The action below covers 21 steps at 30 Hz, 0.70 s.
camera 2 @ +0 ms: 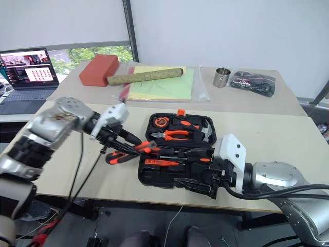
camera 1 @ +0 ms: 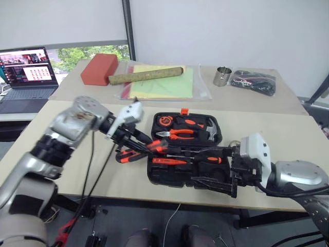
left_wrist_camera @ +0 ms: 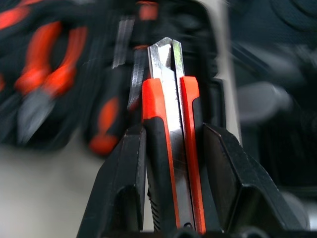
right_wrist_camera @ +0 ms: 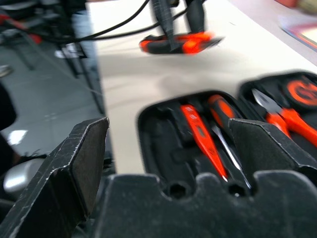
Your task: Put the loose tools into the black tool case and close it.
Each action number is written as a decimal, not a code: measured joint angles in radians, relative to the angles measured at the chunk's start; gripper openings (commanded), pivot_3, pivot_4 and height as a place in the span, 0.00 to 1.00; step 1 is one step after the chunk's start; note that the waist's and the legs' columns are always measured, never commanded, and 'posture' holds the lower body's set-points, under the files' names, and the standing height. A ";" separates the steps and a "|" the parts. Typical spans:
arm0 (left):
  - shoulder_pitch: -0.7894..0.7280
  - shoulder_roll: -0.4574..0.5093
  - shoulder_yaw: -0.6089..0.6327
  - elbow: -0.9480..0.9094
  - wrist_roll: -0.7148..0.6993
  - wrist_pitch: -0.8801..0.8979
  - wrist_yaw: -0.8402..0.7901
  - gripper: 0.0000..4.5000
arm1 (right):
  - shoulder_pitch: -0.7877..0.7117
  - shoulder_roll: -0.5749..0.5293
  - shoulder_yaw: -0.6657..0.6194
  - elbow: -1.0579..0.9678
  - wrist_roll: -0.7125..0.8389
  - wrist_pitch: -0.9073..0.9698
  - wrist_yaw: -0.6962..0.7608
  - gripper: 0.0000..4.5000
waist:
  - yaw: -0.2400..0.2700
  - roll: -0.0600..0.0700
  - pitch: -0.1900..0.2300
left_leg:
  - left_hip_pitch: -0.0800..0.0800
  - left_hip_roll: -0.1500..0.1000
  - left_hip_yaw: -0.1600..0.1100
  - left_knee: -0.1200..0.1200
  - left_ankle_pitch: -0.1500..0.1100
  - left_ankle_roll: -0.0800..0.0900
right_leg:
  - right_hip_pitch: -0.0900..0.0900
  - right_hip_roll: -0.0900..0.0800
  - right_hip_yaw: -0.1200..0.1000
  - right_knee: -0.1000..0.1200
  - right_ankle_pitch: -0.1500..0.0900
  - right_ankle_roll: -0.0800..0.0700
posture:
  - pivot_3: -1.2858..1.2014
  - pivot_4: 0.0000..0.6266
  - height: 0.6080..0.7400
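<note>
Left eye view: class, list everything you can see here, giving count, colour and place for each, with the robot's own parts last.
Case: one, black, open on the near table.
Pliers: one, orange-handled, in the case's far half.
Hammer: one, steel-headed, in the case's far half.
Knife: one, orange and black, in the left gripper.
Brick: one, red, far table.
Roll: one, brownish, beside the brick.
Cup: one, metal, far table.
Cables: one black bundle, right of the cup.
Laptop: one, open, far left.
Left gripper: shut on the knife.
Right gripper: open, at the case's near right.
</note>
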<state>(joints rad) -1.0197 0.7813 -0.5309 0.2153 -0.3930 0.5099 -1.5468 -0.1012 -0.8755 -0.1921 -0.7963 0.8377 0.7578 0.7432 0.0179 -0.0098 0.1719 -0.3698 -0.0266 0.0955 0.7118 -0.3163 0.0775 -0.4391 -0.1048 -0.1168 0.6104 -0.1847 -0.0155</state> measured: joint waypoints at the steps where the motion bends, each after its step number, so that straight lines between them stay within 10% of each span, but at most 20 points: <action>1: -0.013 -0.057 -0.032 0.026 0.039 -0.017 -0.022 0.28 | 0.021 0.004 -0.005 -0.020 0.006 0.008 -0.026 1.00 | 0.000 -0.001 0.000 | -0.001 0.001 -0.001 0.001 0.000 0.000 | 0.000 0.000 -0.001 0.000 0.000 0.000 | 0.52 0.24 1.00; 21: -0.083 -0.344 -0.141 0.076 0.188 0.174 -0.053 0.28 | 0.205 0.021 -0.088 -0.127 0.035 0.015 -0.227 1.00 | 0.012 -0.002 0.002 | -0.006 0.004 -0.006 0.010 -0.003 0.014 | 0.000 -0.003 0.005 0.002 -0.004 0.009 | 0.52 0.24 1.00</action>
<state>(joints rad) -1.1023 0.4376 -0.6723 0.2916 -0.2052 0.6840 -1.6002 0.1035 -0.8547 -0.2801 -0.9238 0.8728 0.7727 0.5164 0.0303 -0.0122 0.1735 -0.3756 -0.0229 0.0899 0.7214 -0.3190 0.0918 -0.4392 -0.1074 -0.1115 0.6120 -0.1885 -0.0062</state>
